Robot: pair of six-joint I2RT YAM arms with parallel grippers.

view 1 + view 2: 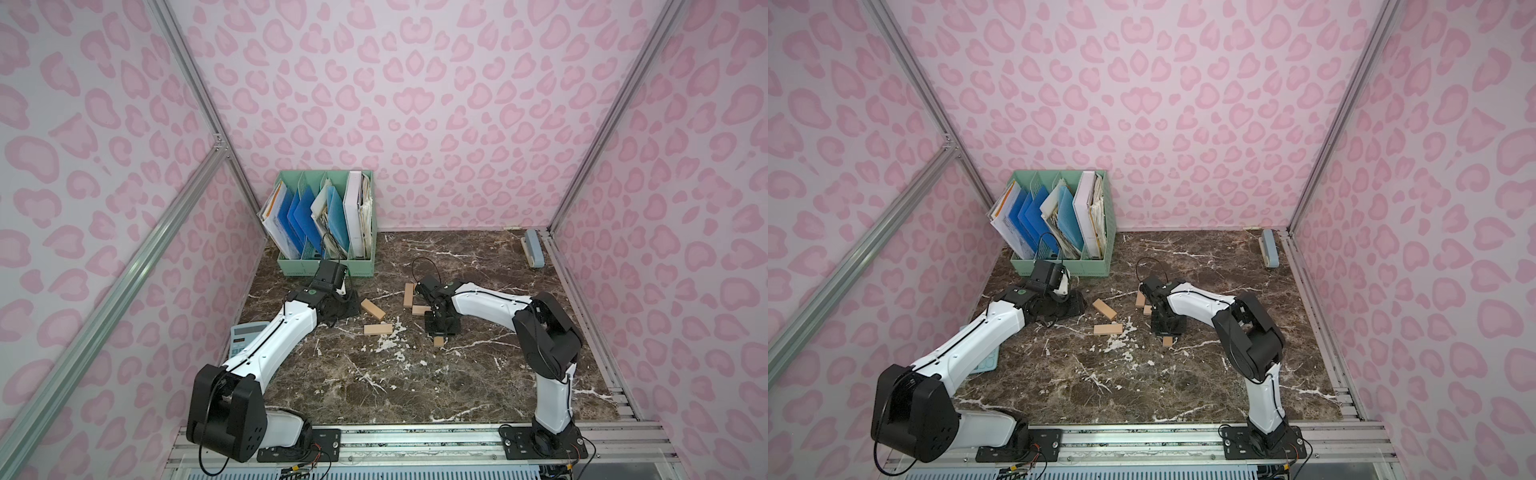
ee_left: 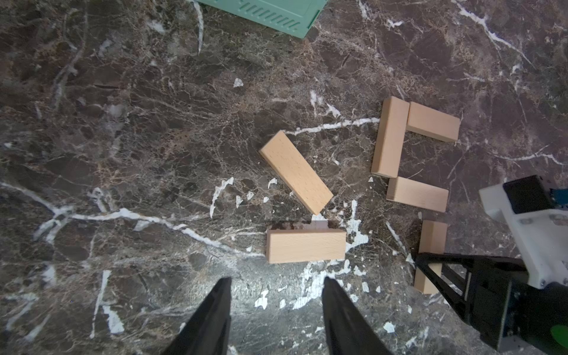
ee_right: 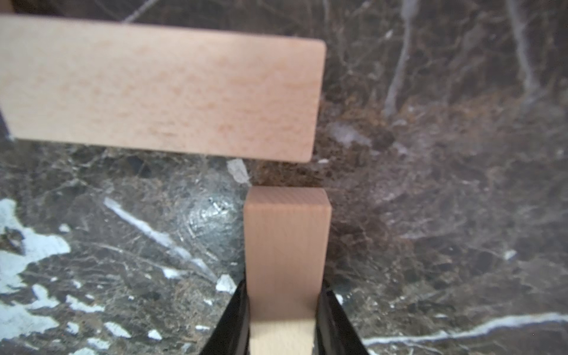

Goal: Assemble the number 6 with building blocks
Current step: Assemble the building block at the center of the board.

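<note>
Three tan building blocks lie joined in a squared C: an upright one (image 2: 389,136) with two arms (image 2: 433,121) (image 2: 416,194). My right gripper (image 3: 282,295) is shut on a fourth block (image 3: 287,239), low over the table, its end a small gap short of the lower arm (image 3: 163,92). In both top views this gripper (image 1: 440,332) (image 1: 1167,332) covers most of its block (image 1: 439,341). Two loose blocks lie left of it, one diagonal (image 1: 372,308) and one level (image 1: 378,328). My left gripper (image 2: 276,279) is open and empty, near the level block (image 2: 305,246).
A green file organizer (image 1: 328,257) full of folders stands at the back left, behind the left arm. A calculator (image 1: 243,336) lies partly under that arm at the left edge. A grey-blue bar (image 1: 534,247) rests in the back right corner of the marble table (image 1: 374,386).
</note>
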